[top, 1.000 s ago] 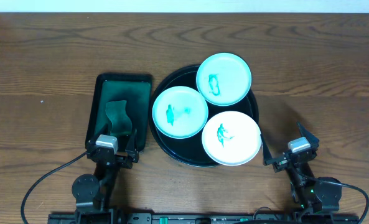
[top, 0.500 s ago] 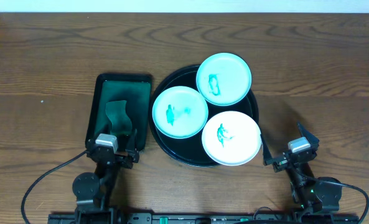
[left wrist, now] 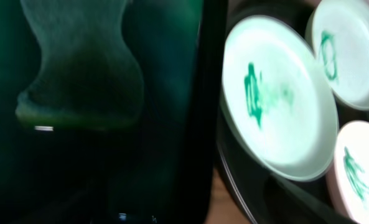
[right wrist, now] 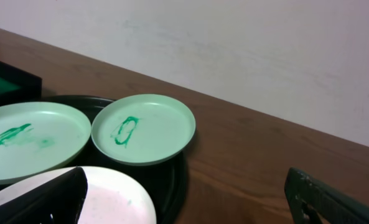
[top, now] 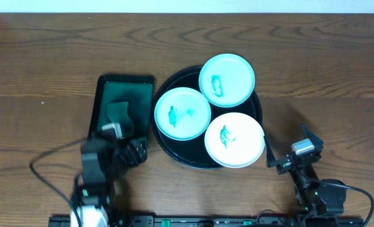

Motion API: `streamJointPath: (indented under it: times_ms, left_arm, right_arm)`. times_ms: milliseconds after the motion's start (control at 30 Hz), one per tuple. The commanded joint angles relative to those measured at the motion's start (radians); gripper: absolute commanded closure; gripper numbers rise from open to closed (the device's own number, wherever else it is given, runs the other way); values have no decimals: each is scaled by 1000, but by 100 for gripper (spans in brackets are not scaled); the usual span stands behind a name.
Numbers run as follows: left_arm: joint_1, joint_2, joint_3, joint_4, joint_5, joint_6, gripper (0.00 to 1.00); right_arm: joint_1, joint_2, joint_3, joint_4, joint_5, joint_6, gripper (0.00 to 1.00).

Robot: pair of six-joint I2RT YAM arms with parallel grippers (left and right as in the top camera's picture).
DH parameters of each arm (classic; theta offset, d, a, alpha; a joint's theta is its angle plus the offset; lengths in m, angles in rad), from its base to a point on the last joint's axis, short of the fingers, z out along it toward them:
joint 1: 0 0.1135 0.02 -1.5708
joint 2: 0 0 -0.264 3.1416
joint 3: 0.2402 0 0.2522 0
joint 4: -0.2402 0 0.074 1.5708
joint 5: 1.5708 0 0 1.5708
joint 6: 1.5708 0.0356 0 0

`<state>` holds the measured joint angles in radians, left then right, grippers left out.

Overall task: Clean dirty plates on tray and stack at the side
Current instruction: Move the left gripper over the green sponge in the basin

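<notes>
Overhead: three dirty plates [top: 182, 113] face-up on tray [top: 173, 150].

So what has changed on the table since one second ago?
The left gripper moved down and tilted at the near end of the green tray, open and holding nothing. The right gripper, the three plates and the black tray stayed as they were.

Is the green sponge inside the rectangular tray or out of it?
Inside. The green sponge lies on the floor of the dark green tray, enclosed by its raised rim.
</notes>
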<state>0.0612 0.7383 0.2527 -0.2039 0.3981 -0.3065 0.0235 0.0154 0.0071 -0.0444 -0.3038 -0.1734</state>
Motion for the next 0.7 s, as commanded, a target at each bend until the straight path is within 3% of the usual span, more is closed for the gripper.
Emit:
streamJointPath:
  times_ms: [0, 233, 400, 667]
  left_arm:
    - [-13, 203, 264, -123, 40, 44, 20]
    - [-64, 500, 690, -499, 32, 114, 19]
    - [-126, 596, 922, -795, -160, 128, 20]
    - [-141, 592, 952, -824, -164, 126, 20]
  right_arm:
    - [12, -2, -2, -4, -12, -3, 1]
    - [12, -2, -2, -4, -12, -3, 1]
    - [12, -2, -2, -4, -12, -3, 1]
    - [12, -2, -2, -4, -12, -3, 1]
